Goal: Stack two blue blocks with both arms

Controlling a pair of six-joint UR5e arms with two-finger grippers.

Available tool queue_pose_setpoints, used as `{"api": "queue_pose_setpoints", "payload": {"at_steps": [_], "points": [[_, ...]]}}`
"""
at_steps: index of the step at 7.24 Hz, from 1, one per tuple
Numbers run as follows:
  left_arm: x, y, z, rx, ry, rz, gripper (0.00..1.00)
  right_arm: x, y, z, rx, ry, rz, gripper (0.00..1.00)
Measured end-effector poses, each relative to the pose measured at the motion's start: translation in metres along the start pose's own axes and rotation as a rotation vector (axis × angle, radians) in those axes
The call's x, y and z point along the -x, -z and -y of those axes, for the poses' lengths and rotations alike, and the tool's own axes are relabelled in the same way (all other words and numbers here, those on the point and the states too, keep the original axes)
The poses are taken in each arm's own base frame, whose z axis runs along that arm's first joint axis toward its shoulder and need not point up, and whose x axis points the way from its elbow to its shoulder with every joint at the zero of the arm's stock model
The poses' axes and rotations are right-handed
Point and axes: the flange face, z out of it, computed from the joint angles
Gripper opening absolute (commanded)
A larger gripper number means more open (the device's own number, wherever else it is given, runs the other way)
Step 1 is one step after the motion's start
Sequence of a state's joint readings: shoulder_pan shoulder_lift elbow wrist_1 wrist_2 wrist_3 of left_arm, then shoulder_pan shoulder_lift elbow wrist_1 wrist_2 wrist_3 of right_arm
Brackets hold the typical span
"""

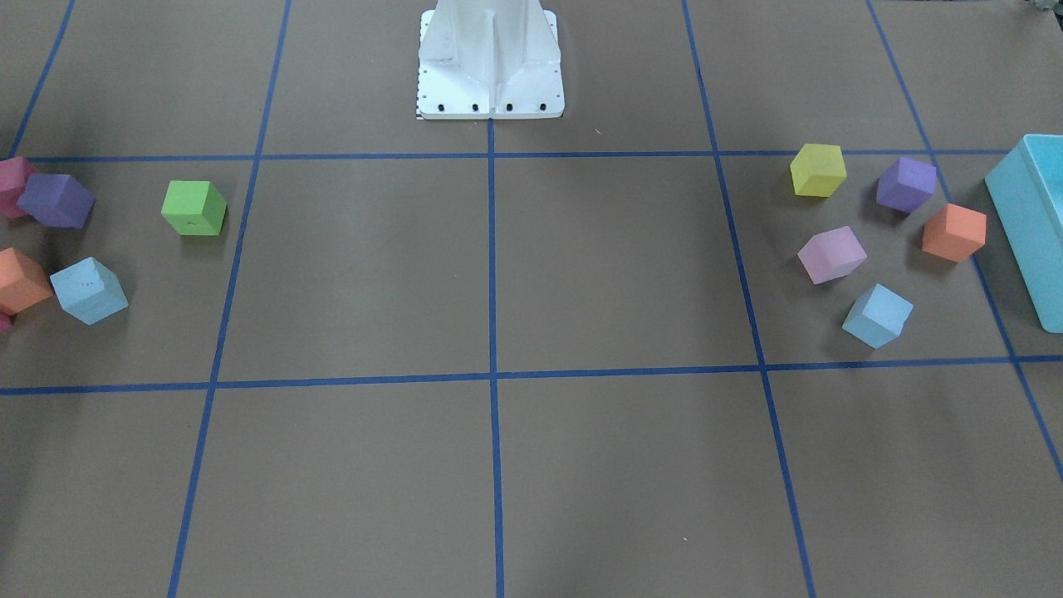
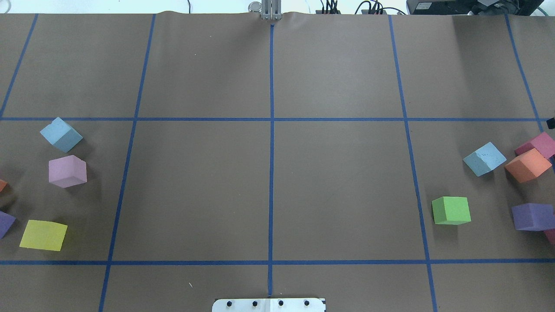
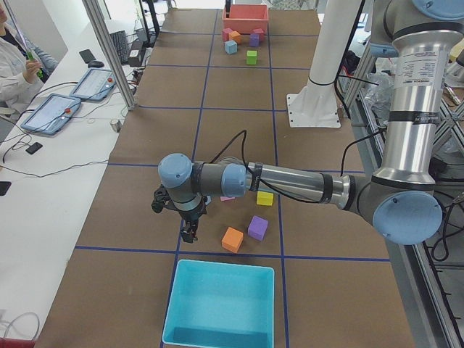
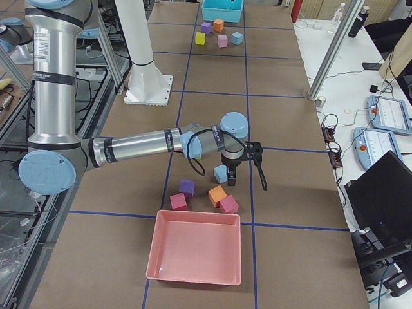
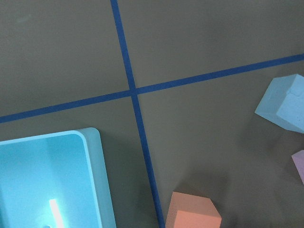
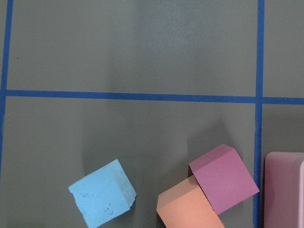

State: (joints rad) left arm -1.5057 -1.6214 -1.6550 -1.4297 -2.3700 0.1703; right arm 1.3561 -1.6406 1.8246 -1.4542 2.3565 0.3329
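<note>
One pale blue block [image 1: 877, 316] lies on my left side among coloured cubes; it also shows in the overhead view [image 2: 61, 134] and the left wrist view [image 5: 284, 103]. The other blue block [image 1: 89, 290] lies on my right side, and shows too in the overhead view [image 2: 484, 158], the right wrist view [image 6: 102, 199] and the exterior right view [image 4: 221, 174]. My left gripper [image 3: 190, 232] hangs above the table near the turquoise box. My right gripper [image 4: 231, 178] hangs just beside its blue block. Both grippers show only in side views, and both are open.
A turquoise box [image 1: 1030, 216] stands at my far left and a pink tray [image 4: 196, 254] at my far right. A green cube [image 2: 451, 210], yellow cube [image 1: 818, 169], pink cube [image 1: 831, 254], and purple and orange cubes lie around the blue blocks. The white pedestal [image 1: 490, 62] stands mid-table.
</note>
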Motion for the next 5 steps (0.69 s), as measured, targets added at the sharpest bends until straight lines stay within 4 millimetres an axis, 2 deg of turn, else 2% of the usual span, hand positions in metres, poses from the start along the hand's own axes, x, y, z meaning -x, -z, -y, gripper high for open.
{"api": "queue_pose_setpoints", "payload": {"at_steps": [3,5], "points": [[0.0,-0.001,0.0,0.002,0.0,0.001,0.99,0.007,0.003,0.008,-0.016,0.017,-0.017,1.0],[-0.008,0.004,0.007,-0.01,0.022,0.002,0.99,0.011,0.004,0.014,-0.028,0.025,-0.03,1.0]]}}
